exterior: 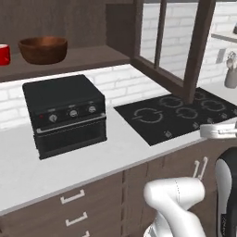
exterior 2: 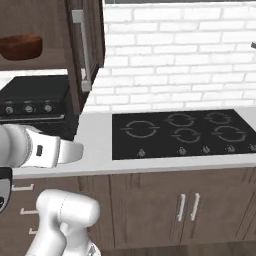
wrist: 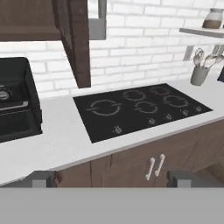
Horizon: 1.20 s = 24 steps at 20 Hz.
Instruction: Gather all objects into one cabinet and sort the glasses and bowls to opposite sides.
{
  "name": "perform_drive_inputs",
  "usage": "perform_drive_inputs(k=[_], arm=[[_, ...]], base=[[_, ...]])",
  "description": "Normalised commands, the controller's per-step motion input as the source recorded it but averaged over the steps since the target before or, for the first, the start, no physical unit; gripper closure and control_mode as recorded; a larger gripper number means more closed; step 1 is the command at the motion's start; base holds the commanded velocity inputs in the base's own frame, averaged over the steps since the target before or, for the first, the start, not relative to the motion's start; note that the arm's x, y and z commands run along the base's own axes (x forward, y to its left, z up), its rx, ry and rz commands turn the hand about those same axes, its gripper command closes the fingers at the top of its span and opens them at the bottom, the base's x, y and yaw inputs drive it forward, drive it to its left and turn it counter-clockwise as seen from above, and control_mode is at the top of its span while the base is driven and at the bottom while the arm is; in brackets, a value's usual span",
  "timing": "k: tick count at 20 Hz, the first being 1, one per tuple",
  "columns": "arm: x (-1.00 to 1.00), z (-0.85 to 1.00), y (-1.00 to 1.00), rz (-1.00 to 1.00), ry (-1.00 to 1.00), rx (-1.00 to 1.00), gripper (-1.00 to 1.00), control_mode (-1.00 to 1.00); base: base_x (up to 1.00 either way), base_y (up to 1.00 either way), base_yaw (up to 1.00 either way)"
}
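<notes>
Wooden bowl (exterior: 43,49) on cabinet shelf (exterior: 78,59), red cup (exterior: 4,54) at its 9 o'clock, fingers (wrist: 41,178) spread wide, holding nothing, above desk (wrist: 65,135).

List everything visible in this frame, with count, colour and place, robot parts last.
wooden bowl: one, dark reddish-brown, on the cabinet shelf
red cup: one, at the shelf's left edge, beside the bowl
cabinet door: one, dark brown, swung open, grey bar handle
countertop oven: one, black, on the white counter under the shelf
cooktop: one, black, set in the counter
utensil holder: one, grey, right of the cooktop
hand: one, dark fingertips, open, empty, facing the cooktop
</notes>
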Motion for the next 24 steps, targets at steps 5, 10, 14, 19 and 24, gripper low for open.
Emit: perform_drive_inputs(k=[5, 10, 14, 19, 24], arm=[[0.00, 0.00, 0.00, 0.00, 0.00, 0.00, -1.00, 1.00], [0.00, 0.00, 0.00, 0.00, 0.00, 0.00, -1.00, 1.00], [0.00, 0.00, 0.00, 0.00, 0.00, 0.00, -1.00, 1.00], [0.00, 0.00, 0.00, 0.00, 0.00, 0.00, -1.00, 1.00], [0.00, 0.00, 0.00, 0.00, 0.00, 0.00, -1.00, 1.00]], base=[[-0.16, -0.80, -0.18], [0.00, -0.65, -0.39], [0.00, -0.60, -0.46], [-0.04, -0.60, -0.50], [-0.11, -0.59, -0.51]])
